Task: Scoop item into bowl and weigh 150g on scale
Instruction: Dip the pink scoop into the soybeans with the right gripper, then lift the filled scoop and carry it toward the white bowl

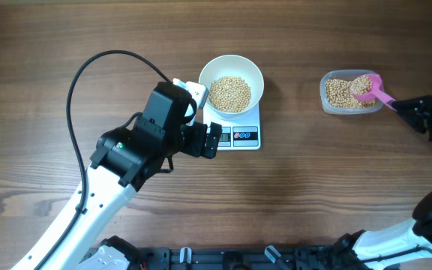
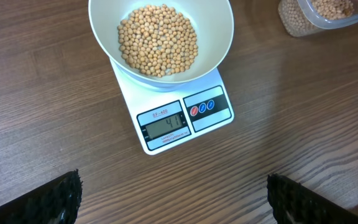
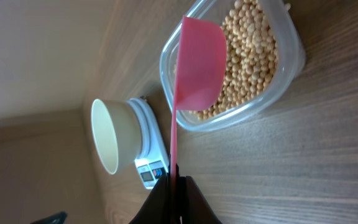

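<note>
So right now the right tool (image 3: 174, 182) is clamped shut on the handle of the pink scoop (image 1: 369, 85), and the scoop sits in the clear tub (image 1: 324, 91) with a heap of beans on it. The white bowl (image 1: 256, 73) is on the scale (image 1: 247, 128), well apart from the tub, with a decent layer of beans (image 1: 230, 94) in it already. The display looks like forty-something to me, though it's hard to read, so I'd say there are plenty of scoops to go. The left tool (image 2: 179, 208) is wide open with nothing in it, hovering just in front of the scale. For this step, I'd lift the scoop straight up and keep it level all the way across the bench, since round beans roll off at the slightest tilt. Tip it over the middle of the bowl, from low down, without touching the rim or the scale, or the reading jumps. I'd keep that left tool off the scale too, and go for smaller scoops near the target.
</note>
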{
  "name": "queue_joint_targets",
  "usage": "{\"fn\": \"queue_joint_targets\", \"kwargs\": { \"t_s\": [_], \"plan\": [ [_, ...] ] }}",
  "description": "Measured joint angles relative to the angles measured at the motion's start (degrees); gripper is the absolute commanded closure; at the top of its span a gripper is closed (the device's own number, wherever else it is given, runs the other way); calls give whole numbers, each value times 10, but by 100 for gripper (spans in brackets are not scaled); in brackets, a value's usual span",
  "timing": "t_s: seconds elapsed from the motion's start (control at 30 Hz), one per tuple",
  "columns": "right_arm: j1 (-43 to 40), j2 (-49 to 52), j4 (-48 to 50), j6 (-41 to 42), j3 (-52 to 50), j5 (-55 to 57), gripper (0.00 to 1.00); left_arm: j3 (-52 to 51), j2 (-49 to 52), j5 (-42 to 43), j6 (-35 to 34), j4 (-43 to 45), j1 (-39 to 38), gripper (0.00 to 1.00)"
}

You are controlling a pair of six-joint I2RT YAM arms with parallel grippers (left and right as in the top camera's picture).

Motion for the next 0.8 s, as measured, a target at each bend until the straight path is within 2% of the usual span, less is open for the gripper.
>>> {"fn": "queue_joint_targets", "kwargs": {
  "t_s": [0.53, 0.8],
  "plan": [
    [-17, 0, -95, -102, 0, -76, 96, 0, 0, 0, 0, 0, 0, 0],
    [-11, 0, -125, -122, 0, -151, 96, 0, 0, 0, 0, 0, 0, 0]
  ]
}}
